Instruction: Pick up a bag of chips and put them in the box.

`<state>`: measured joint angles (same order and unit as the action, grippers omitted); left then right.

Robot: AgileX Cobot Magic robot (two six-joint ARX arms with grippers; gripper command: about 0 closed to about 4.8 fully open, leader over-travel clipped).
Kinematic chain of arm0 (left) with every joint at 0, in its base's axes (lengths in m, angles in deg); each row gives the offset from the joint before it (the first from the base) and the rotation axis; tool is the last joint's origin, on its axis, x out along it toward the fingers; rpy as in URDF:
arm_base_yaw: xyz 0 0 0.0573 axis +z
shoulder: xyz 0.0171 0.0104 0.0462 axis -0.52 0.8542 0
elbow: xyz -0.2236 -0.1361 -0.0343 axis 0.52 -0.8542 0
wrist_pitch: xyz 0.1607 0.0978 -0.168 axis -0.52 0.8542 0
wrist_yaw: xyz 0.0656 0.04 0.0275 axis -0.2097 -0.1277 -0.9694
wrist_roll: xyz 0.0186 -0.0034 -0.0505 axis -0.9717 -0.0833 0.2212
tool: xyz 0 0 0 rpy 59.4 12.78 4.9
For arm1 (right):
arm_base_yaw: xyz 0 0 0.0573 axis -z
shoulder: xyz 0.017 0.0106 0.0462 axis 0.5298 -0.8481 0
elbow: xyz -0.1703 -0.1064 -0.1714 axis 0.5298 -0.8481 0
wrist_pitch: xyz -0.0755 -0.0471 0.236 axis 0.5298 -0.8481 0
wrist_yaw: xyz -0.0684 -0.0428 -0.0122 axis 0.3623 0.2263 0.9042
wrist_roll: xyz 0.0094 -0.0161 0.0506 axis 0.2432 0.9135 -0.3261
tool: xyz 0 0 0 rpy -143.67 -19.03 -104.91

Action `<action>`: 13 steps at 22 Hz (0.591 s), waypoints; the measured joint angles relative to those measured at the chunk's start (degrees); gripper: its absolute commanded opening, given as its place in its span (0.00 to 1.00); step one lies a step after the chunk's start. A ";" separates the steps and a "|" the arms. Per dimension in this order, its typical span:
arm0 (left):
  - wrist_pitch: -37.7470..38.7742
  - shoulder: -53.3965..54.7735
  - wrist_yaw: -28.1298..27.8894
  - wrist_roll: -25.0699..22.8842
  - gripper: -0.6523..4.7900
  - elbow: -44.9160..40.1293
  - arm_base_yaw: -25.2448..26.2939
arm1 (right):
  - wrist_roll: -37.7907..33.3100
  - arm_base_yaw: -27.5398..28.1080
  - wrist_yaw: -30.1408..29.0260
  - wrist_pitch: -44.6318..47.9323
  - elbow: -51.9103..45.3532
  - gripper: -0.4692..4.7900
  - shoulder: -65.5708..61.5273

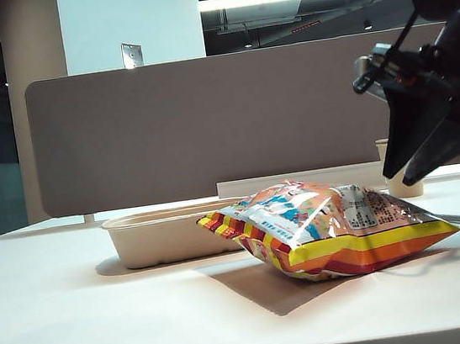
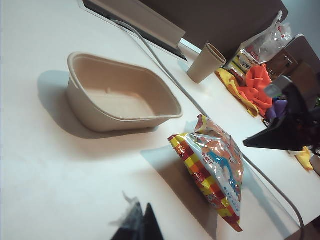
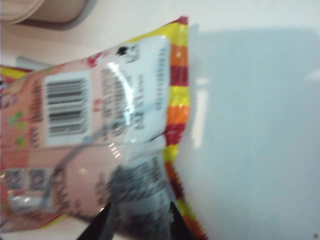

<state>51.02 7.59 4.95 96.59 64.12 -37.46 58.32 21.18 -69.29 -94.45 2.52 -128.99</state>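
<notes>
The bag of chips (image 1: 330,226) lies flat on the white table, orange with yellow and red striped edges. Just behind its left end stands the box (image 1: 149,233), a shallow beige tray with nothing in it. My right gripper (image 1: 401,179) hangs over the bag's right end, pointing down, a little above the foil. In the right wrist view its fingers (image 3: 140,205) stand apart over the printed bag (image 3: 100,125). My left gripper (image 2: 142,207) is shut, tips together, above bare table short of the bag (image 2: 215,165) and the box (image 2: 90,107).
A beige paper cup (image 2: 205,62) stands behind the bag, by a grey cable (image 2: 165,70) that runs across the table. Orange and yellow cloths (image 2: 255,85) are piled at the far right. A grey partition (image 1: 207,124) closes off the table's back.
</notes>
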 measured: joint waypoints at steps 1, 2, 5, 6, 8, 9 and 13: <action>0.00 0.00 0.22 0.00 0.11 0.02 0.00 | 0.00 0.17 0.00 0.68 0.02 0.44 -0.59; 0.00 -0.02 0.44 0.02 0.11 0.02 0.00 | 0.02 0.31 -0.02 1.14 0.02 0.54 -1.05; 0.15 0.00 0.83 0.02 0.11 0.04 0.00 | 0.02 1.27 -1.03 2.25 0.04 0.96 -2.27; 0.22 0.00 0.83 0.00 0.11 0.07 0.00 | 0.00 1.70 -1.46 2.38 0.09 1.00 -2.54; 0.28 0.00 0.85 0.00 0.11 0.09 0.00 | -0.28 2.97 -3.72 2.80 0.15 1.00 -3.08; 0.33 0.00 0.85 0.02 0.11 0.09 0.00 | -0.55 3.76 -5.64 2.93 0.20 1.00 -3.43; 0.35 0.00 0.92 0.00 0.11 0.11 0.00 | -0.66 6.03 -13.75 3.80 0.20 1.00 -5.14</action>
<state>51.37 7.59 5.86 96.59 64.23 -37.46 57.67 27.22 -83.04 -90.65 2.72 -134.13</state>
